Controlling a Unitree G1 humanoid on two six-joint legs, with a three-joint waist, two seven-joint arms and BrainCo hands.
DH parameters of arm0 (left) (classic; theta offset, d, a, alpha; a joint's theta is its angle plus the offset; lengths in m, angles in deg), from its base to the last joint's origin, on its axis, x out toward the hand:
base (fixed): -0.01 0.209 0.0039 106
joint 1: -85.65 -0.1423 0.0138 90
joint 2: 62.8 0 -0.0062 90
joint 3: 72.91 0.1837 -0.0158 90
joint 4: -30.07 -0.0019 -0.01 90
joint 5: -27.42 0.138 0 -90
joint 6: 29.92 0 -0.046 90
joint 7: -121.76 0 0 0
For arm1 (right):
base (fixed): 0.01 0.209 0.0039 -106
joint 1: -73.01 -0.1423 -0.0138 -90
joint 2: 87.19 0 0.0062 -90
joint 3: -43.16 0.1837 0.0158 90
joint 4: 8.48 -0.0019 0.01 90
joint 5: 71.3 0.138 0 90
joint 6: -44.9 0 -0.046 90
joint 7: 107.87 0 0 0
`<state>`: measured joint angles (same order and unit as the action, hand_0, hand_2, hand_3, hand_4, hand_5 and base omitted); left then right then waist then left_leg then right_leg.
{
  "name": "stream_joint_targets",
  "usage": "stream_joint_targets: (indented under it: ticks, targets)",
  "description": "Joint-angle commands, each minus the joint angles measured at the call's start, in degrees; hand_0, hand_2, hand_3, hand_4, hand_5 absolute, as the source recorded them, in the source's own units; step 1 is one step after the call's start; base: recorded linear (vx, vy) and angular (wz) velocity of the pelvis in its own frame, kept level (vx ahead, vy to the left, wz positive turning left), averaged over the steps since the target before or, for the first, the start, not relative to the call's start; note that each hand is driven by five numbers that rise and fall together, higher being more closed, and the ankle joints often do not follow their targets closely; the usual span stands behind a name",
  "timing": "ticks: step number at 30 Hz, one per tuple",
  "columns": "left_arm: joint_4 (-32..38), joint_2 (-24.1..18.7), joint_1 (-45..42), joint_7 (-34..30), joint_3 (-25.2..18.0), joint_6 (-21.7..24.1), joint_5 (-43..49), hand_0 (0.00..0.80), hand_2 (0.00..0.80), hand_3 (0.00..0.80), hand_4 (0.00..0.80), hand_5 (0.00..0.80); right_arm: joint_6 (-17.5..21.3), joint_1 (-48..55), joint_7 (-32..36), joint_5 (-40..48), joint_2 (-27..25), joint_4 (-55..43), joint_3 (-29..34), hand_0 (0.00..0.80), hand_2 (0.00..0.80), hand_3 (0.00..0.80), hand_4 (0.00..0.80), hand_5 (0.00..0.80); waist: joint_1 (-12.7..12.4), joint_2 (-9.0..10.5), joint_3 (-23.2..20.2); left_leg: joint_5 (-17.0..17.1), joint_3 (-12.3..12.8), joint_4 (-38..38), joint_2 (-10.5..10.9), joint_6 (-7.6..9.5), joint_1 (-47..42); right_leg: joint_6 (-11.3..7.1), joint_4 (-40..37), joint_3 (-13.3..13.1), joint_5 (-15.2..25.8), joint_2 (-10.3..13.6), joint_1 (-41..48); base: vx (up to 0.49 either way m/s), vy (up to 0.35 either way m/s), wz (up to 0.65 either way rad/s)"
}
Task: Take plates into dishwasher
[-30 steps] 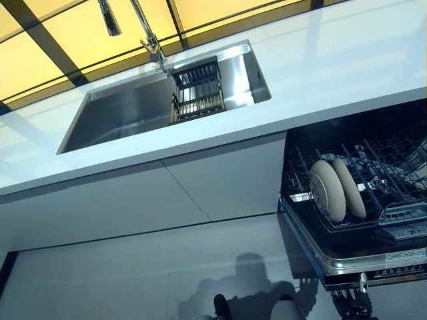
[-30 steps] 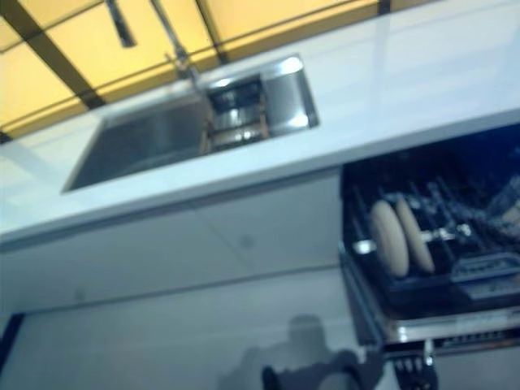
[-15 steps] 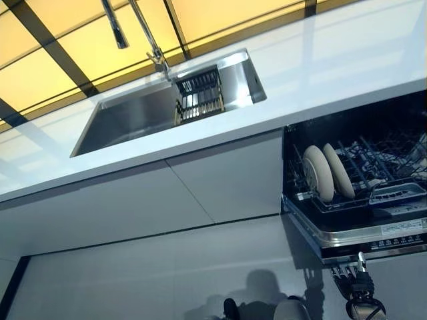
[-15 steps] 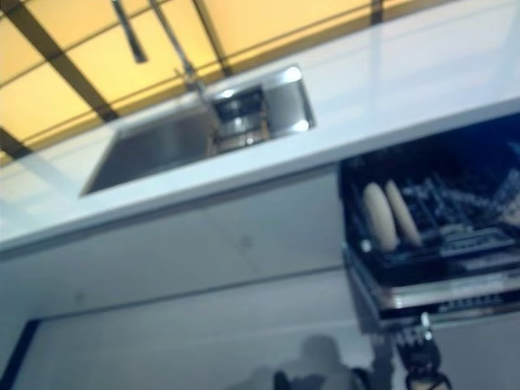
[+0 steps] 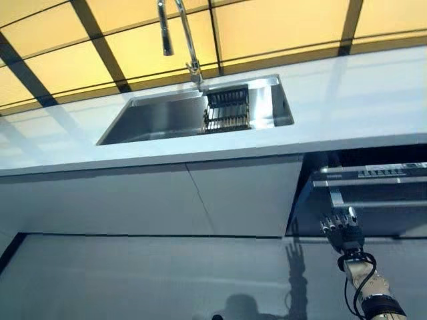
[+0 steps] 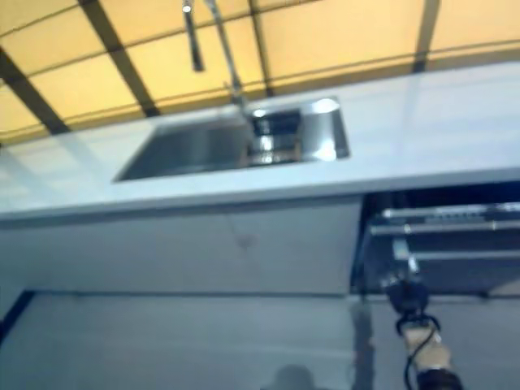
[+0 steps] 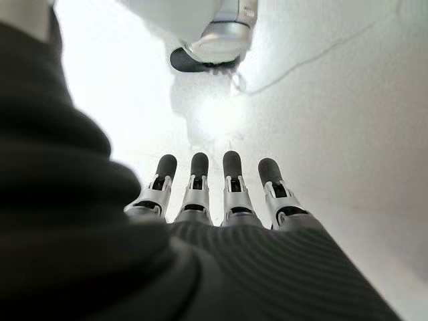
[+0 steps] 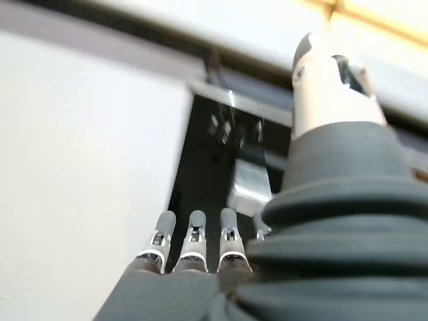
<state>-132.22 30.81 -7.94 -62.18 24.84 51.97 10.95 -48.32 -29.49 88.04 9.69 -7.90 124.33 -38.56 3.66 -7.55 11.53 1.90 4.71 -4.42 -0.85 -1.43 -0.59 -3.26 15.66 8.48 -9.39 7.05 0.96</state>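
Observation:
The dishwasher (image 5: 373,190) sits under the white counter at the right, its silver front panel and dark opening showing. No plates show in any view. My right hand (image 5: 341,230) is open and empty, fingers straight and pointing up, just below the dishwasher's front at its left end. In the right wrist view its fingers (image 8: 194,251) reach toward the dark opening (image 8: 214,167). My left hand (image 7: 200,194) shows only in the left wrist view, open and empty, fingers straight over the pale floor.
A steel sink (image 5: 167,117) with a tall faucet (image 5: 183,33) and a dark dish rack (image 5: 227,110) is set in the counter (image 5: 360,100). White cabinet fronts (image 5: 167,200) run left of the dishwasher. Yellow panels with dark frames lie behind.
The camera has moved, shifting the whole picture. The two plates seen in the dishwasher rack no longer show. My right hand has risen to the dishwasher's front.

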Motion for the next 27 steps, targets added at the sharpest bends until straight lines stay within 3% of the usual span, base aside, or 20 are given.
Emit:
stream_joint_targets:
  ticks: [1,3,7,12,19,27]
  targets:
    - [-0.9,-3.3,1.4,0.4,0.0,0.7,3.4,0.0,0.0,0.0,0.0,0.0,-0.8,-6.6,2.1,-5.6,-1.4,0.0,0.6,0.0,0.0,0.0,0.0,0.0,-0.7,3.14,-1.3,-8.6,2.2,-6.2,0.6,2.52,-2.1,3.37,-6.4,-2.3,2.4,-3.8,2.3,0.044,-0.055,0.24]
    - [-1.2,-3.9,1.6,0.5,-0.3,1.6,3.5,0.0,0.0,0.0,0.0,0.0,-2.4,-4.0,0.5,-14.3,-1.9,4.1,0.4,0.0,0.0,0.0,0.0,0.0,-0.8,4.4,-1.8,-7.4,1.7,-2.7,0.3,2.48,-3.1,2.93,-8.8,-2.3,3.5,-4.3,3.0,0.04,-0.046,0.18]
    - [-1.7,-4.2,2.7,0.9,-0.3,2.9,1.8,0.0,0.0,0.0,0.0,0.0,-2.1,-1.0,-1.6,-24.5,-2.3,12.2,-0.9,0.0,0.0,0.0,0.0,0.0,-1.1,5.89,-2.9,-4.6,0.8,3.1,0.0,2.37,-4.0,2.35,-13.1,-2.4,6.0,-5.0,3.4,0.011,-0.016,0.11]
    - [-2.5,-3.9,4.5,1.4,-0.6,3.6,0.0,0.0,0.0,0.0,0.0,0.0,-3.7,2.7,0.7,-28.3,0.6,21.1,-2.3,0.0,0.0,0.0,0.0,0.0,-1.6,7.26,-4.5,-1.2,-0.6,9.4,0.5,2.08,-4.1,1.23,-19.3,-2.2,10.1,-5.9,3.9,-0.006,0.017,0.07]
    - [-3.8,-2.7,7.0,1.7,-1.7,2.9,-3.0,0.0,0.0,0.0,0.0,0.0,-4.2,7.4,-0.2,-30.0,8.1,29.5,-4.3,0.0,0.0,0.0,0.0,0.0,-1.4,7.88,-6.4,-1.4,-0.9,9.4,1.1,2.56,-3.1,0.79,-20.7,-2.4,11.2,-5.9,3.5,0.01,0.062,0.01]
    - [-5.1,-0.9,6.6,2.9,-0.8,2.4,-1.7,0.0,0.0,0.0,0.0,0.0,-5.8,10.8,-1.0,-36.2,12.9,32.3,-7.8,0.0,0.0,0.0,0.0,0.0,-0.9,7.75,-7.9,-2.3,-0.3,9.4,1.6,3.2,-3.9,0.31,-20.7,-2.1,11.1,-5.4,4.1,0.044,0.041,0.0]
